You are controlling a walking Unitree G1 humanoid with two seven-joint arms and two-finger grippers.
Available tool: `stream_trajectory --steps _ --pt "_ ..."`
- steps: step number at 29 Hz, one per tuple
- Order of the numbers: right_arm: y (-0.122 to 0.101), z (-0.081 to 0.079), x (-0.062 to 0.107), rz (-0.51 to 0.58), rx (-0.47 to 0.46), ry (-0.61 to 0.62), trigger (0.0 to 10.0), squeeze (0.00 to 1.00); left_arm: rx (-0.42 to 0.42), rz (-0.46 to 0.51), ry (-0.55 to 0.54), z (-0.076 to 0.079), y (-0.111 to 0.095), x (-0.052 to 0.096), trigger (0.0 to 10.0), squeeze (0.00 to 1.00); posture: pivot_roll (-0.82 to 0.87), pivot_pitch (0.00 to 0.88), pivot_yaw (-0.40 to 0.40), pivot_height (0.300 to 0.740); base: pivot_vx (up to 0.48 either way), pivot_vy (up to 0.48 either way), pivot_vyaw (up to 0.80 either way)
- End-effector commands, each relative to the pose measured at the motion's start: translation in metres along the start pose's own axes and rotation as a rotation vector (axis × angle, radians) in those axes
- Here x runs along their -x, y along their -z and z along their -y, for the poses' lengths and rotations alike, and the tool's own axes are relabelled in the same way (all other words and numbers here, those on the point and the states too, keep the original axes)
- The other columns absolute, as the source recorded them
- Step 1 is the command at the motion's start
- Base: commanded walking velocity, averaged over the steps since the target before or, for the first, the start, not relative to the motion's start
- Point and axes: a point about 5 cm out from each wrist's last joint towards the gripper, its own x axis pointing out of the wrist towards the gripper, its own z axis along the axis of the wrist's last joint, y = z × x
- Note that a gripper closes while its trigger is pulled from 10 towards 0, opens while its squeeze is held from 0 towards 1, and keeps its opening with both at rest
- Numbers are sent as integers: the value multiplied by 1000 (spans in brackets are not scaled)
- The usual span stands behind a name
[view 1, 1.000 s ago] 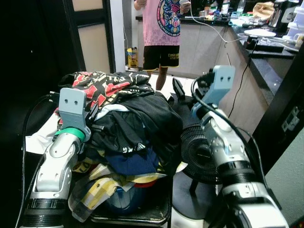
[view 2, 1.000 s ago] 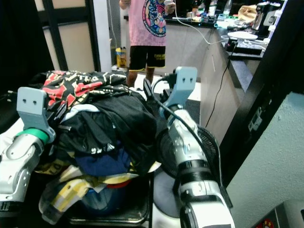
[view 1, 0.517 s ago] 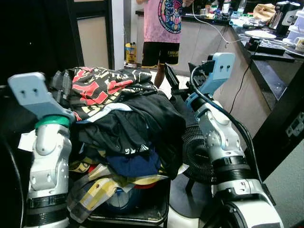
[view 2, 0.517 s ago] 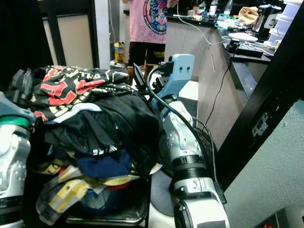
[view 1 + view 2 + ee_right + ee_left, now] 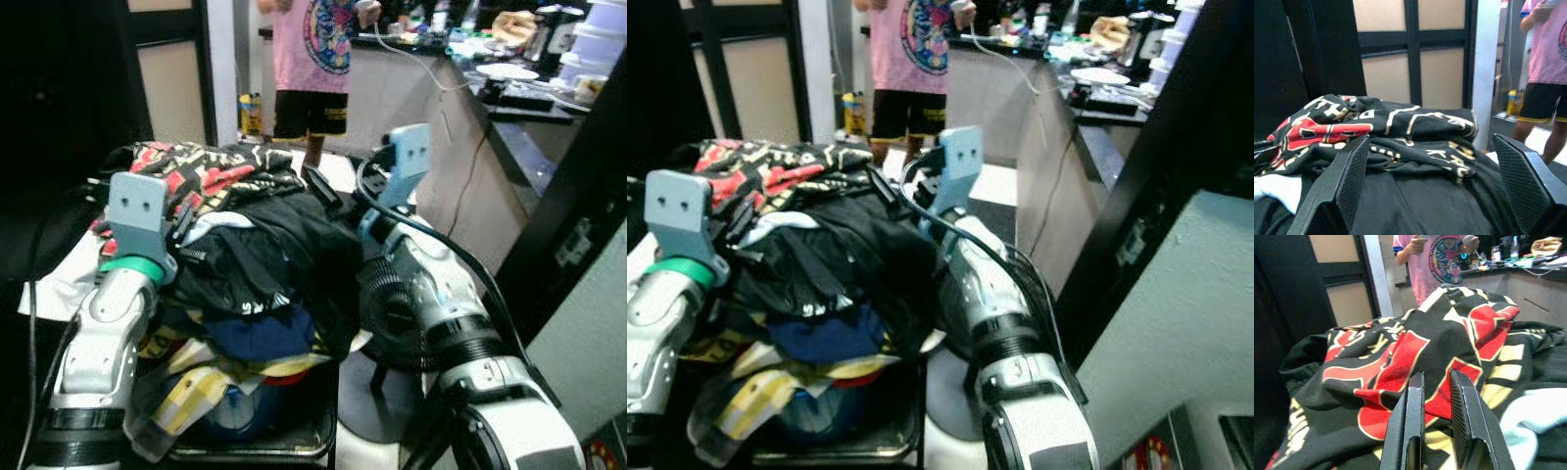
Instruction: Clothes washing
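A tall pile of clothes [image 5: 265, 255] overflows a dark basket [image 5: 294, 443] in front of me. A black shirt with red and cream lettering [image 5: 211, 168] lies on top at the back. My left gripper [image 5: 1436, 377] is at the pile's left side, its fingers [image 5: 181, 220] close together just above that lettered shirt [image 5: 1400, 362], holding nothing. My right gripper [image 5: 1431, 142] is at the pile's right side, wide open, with its fingers [image 5: 323, 191] over the black garments and pointing across the pile.
A black floor fan [image 5: 387, 313] stands right of the basket, beside my right arm. A person in a pink shirt and black shorts [image 5: 318, 59] stands beyond the pile. A cluttered dark counter [image 5: 509, 88] runs along the right, with a dark framed door [image 5: 167, 69] behind left.
My left gripper has swung back in against the pile's left side after standing farther out and higher half a second ago. The right arm moved and turned a little at the pile; the camera shifted.
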Motion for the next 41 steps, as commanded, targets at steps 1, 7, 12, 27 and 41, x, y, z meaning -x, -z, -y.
stream_trajectory --steps 1,7,12,27,41 --pt "-3 -4 -8 0 -41 -13 10000 1000 5 -16 -20 -4 4 2 10000 0 -32 22 -37 740 0 0 0" --pt "-5 -15 -22 -20 -75 -29 10000 1000 45 -20 -52 -8 4 7 10000 0 -35 34 -45 740 0 0 0" --pt "-6 -16 -27 -21 -64 -10 10000 1000 37 -36 -45 -7 5 8 10000 0 -33 41 -49 740 0 0 0" --pt "-25 -14 -43 -65 43 62 10000 0 40 -55 -55 -9 4 15 10000 0 -29 110 -78 740 0 0 0" --pt "-63 -9 -46 107 -8 33 10000 0 298 250 -26 -4 -60 4 10000 0 -21 92 -93 740 0 0 0"
